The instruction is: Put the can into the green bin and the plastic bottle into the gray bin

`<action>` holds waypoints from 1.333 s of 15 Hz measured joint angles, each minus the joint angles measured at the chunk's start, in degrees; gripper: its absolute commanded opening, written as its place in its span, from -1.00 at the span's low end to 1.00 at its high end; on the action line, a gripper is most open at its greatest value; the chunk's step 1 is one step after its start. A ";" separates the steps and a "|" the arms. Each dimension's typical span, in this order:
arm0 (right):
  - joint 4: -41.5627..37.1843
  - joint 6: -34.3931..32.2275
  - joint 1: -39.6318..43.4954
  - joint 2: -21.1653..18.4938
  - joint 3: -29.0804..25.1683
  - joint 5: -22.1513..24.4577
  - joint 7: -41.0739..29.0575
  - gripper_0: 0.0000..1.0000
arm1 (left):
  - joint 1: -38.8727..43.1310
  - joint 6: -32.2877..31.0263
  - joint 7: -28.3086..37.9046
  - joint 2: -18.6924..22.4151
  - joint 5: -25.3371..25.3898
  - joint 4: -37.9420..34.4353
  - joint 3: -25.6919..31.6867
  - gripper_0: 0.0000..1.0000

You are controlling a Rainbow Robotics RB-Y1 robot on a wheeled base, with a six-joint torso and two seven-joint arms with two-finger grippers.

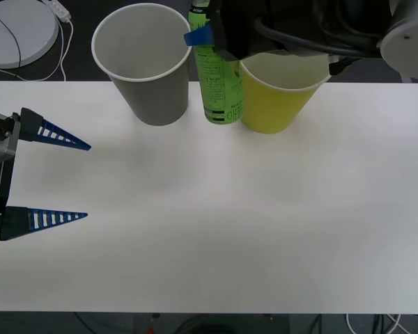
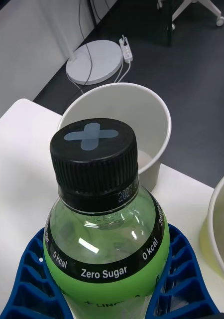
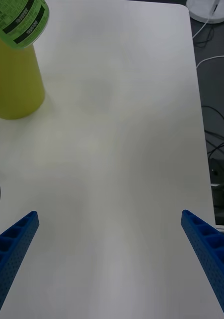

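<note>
Currently the right gripper point(image 2: 109, 294) is clamped around the plastic bottle point(image 1: 218, 83), its blue ribbed fingers point(image 2: 30, 279) hugging the green body on both sides below the shoulder band; the black screw cap point(image 2: 94, 162) carries a pale cross mark on top. Front view: bottle upright at the far edge of the white table point(image 1: 216, 223), between the gray bin point(image 1: 146, 59) and the green bin point(image 1: 279, 97), seemingly touching or just beside the green one; whether its base rests on the table or hangs just above it cannot be told. Right arm's dark bulk overhangs the bottle's top and part of the green bin's rim. Right wrist view: gray bin stands just beyond the cap, pale inside visible; green bin's rim at the picture's edge. Left gripper point(image 1: 45, 174) hovers well above the robot's left side of the table, fingers spread wide apart, holding nothing, well apart from both bins. Left wrist view: its two blue fingertips point(image 3: 15, 239) over bare tabletop, green bin and the bottle's label farther off. White round base point(image 1: 17, 31) with cable on the dark floor beyond the table.
</note>
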 measured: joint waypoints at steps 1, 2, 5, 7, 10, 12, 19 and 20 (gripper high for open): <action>1.74 0.20 -1.23 1.03 0.59 0.03 0.39 -1.00 | 0.00 0.00 0.00 0.00 0.00 0.00 0.00 1.00; 3.45 0.23 -2.42 1.99 1.17 0.26 0.79 -1.00 | 0.00 0.00 0.00 0.00 0.00 0.00 0.00 1.00; 9.10 0.18 -5.33 5.69 2.26 1.74 2.05 -1.00 | 0.00 0.00 0.00 0.00 0.00 0.00 0.00 1.00; 12.92 0.18 -7.29 8.03 2.65 2.23 3.05 -1.00 | 0.00 0.00 0.00 0.00 0.00 0.00 0.00 1.00; 19.63 0.16 -11.24 11.32 3.17 2.27 4.67 -1.00 | 0.00 0.00 0.00 0.00 0.00 0.00 0.00 1.00; 24.69 0.16 -14.03 13.79 3.54 2.96 5.77 -1.00 | 0.00 0.00 0.00 0.00 0.00 0.00 0.00 1.00; 41.75 0.04 -21.21 21.33 4.90 3.63 8.32 -1.00 | 0.00 0.00 0.00 0.00 0.00 0.00 0.00 1.00; 43.93 0.07 -22.07 22.22 4.91 3.58 8.61 -1.00 | 0.00 0.00 0.00 0.00 0.00 0.00 0.00 1.00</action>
